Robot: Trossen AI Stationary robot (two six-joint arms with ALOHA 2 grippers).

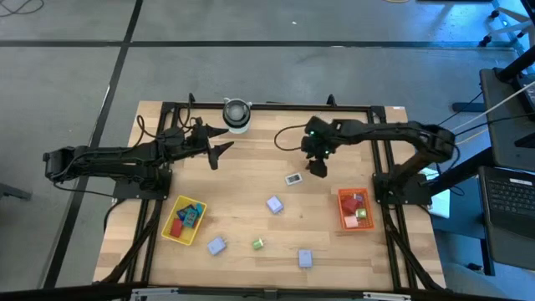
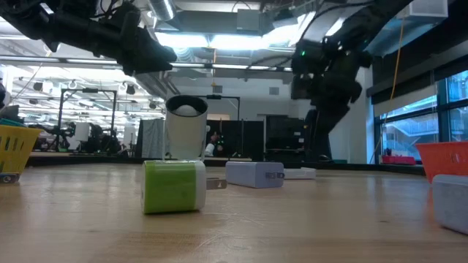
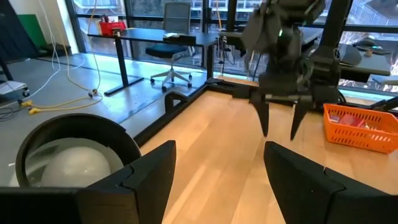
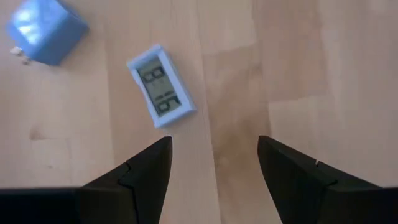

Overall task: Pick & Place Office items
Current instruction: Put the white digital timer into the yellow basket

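My right gripper hangs open above the table, just on the far side of a small white item with a digit display that lies flat on the wood. A lavender-blue block rests on the near side of it. More office items lie nearer the front edge: a green block and two lavender blocks. My left gripper is open and roughly level, beside the grey-white cylinder. Neither gripper touches anything.
A yellow tray at front left holds red, blue and teal items. An orange-red tray at front right holds red and green ones. The cylinder stands at the far edge. Black frame rails run round the table.
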